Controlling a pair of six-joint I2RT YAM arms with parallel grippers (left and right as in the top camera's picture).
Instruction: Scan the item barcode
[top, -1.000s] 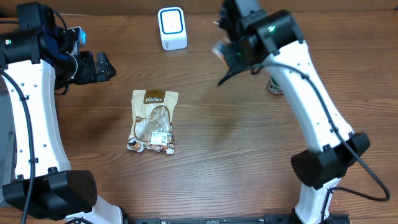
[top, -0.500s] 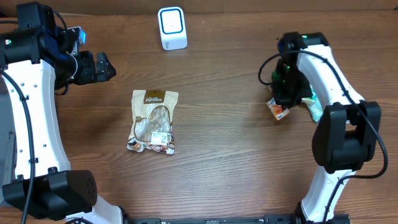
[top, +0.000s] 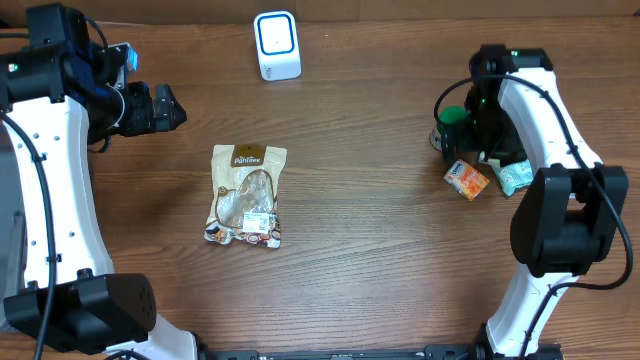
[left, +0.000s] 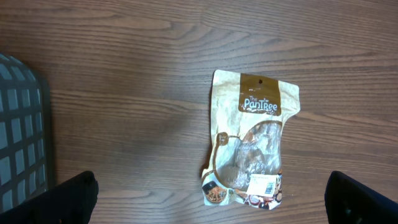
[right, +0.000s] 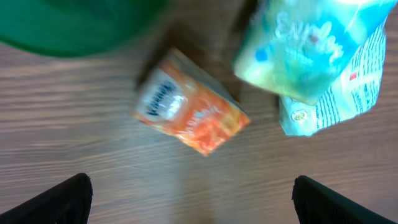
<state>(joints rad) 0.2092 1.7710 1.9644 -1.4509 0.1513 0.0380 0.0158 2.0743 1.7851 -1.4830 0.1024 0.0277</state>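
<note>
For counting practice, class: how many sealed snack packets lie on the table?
3. The brown pouch lies left of centre; the orange packet and the teal packet lie together at the right side. Another may be hidden beneath the teal one.

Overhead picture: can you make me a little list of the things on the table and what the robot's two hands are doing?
scanner: white, at the far edge of the table
snack bag: brown, lying flat, left of middle
orange packet: lying on the right, beside the teal packet
green-topped container: just behind them
left gripper: open, empty
right gripper: open, above the orange packet, holding nothing
</note>
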